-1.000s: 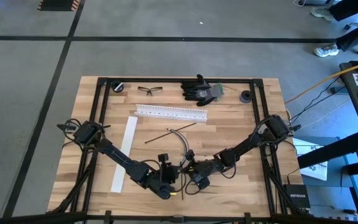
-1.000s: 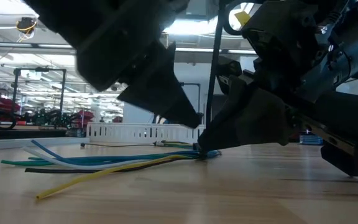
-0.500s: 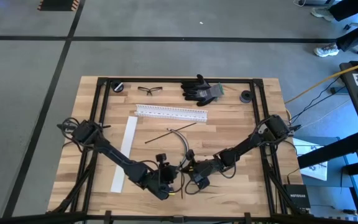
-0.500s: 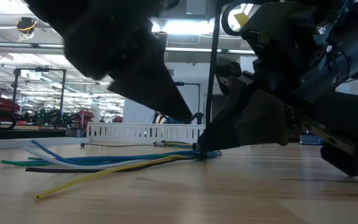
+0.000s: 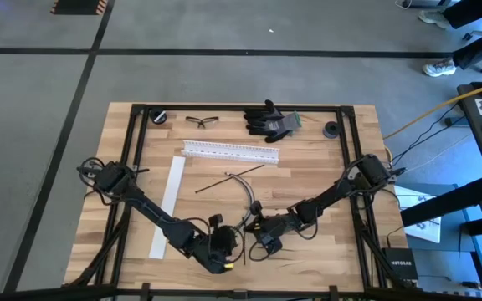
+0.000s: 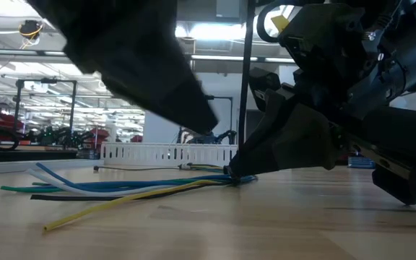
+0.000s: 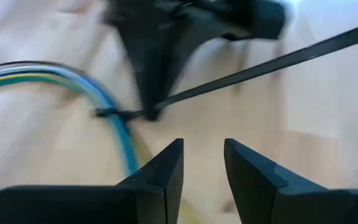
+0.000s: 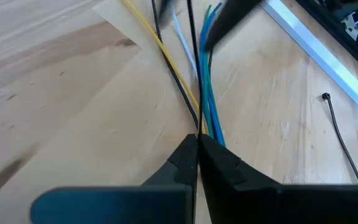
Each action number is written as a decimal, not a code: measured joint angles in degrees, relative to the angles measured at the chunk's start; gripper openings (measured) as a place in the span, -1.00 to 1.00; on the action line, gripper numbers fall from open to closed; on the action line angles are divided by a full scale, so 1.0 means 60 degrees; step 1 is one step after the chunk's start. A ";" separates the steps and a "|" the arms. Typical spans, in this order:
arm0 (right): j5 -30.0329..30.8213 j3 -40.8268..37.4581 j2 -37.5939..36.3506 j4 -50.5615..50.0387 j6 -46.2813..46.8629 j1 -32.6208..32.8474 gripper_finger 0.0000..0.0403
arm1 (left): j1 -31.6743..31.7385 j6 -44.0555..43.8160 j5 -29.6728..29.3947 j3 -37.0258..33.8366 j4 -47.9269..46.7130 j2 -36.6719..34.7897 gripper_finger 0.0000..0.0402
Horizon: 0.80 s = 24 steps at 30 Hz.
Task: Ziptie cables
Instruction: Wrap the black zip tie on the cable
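A bundle of coloured cables (image 6: 121,189), blue, green, yellow, white and black, lies flat on the wooden table near its front edge. It also shows in the right wrist view (image 8: 207,81) and the left wrist view (image 7: 107,93). A black zip tie (image 6: 247,87) is looped round the bundle, and its tail (image 7: 278,59) rises from the loop. My right gripper (image 8: 197,138) is shut at that loop. My left gripper (image 7: 202,146) hovers just left of it (image 5: 224,253), open, with nothing between its fingers. My right gripper pinches the zip tie between its two fingertips where it wraps the bundle (image 7: 146,114). The fingers slant down from the table's right. The bundle stays on the table under the tips and the tail stands up from them. Whether the fingers also catch a cable cannot be told.
A white slotted rail (image 5: 230,151) and a flat white strip (image 5: 166,205) lie farther back and left. A thin dark strand (image 5: 228,177) lies behind the bundle. Glasses (image 5: 201,121) and black gloves (image 5: 270,121) sit at the far edge.
My left gripper has rolled about its own axis, and its tip has drawn a little away from the upright zip tie tail, toward the table's front edge. The right gripper, zip tie and bundle have kept still.
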 joint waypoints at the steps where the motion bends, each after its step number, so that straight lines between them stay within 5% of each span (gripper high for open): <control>1: 0.0000 0.0000 0.0000 0.0002 0.0000 0.0000 -1.00 | -0.0012 -0.0007 0.0252 0.0003 0.0188 0.0028 -0.50; 11: -0.0049 0.0098 0.0011 -0.0086 0.0010 -0.0051 -1.00 | 0.0094 -0.0236 0.1434 -0.0023 0.0184 0.0677 -0.50; 24: -0.0128 0.0114 0.0015 -0.0041 0.0228 -0.0047 -1.00 | 0.0181 -0.0839 0.0346 0.0012 -0.3081 0.0358 -0.50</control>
